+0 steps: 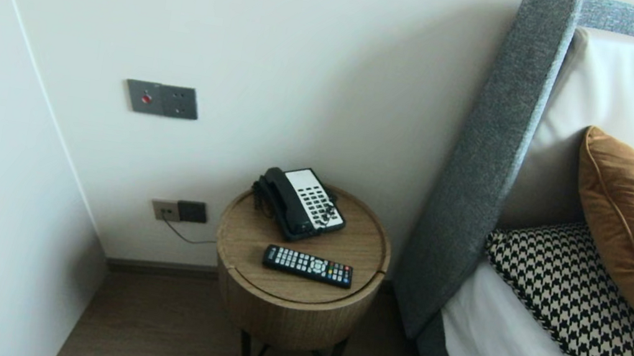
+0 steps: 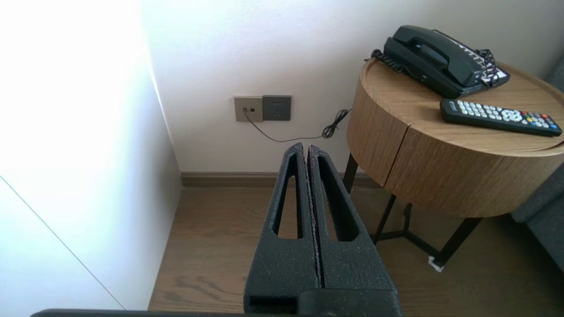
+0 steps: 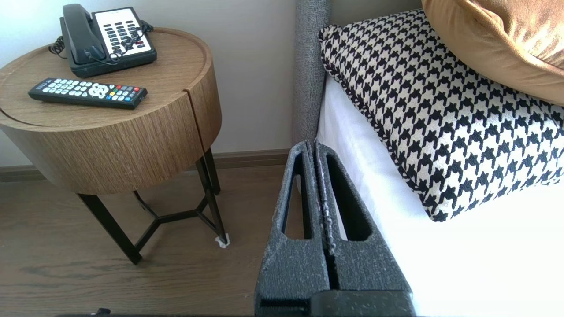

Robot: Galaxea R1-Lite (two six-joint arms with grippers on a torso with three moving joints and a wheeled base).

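Robot at rest: the left gripper [image 2: 307, 147] is closed, its two black, slotted fingers [image 2: 282, 259] pressed flat against each other from base to tip and clamping nothing. The right gripper [image 3: 314, 144] strikes the same pose, its halves meeting in a thin seam, with pale wear speckling the textured inner edge. Each gripper points forward and a little downward, held low on its own side, both arms parked
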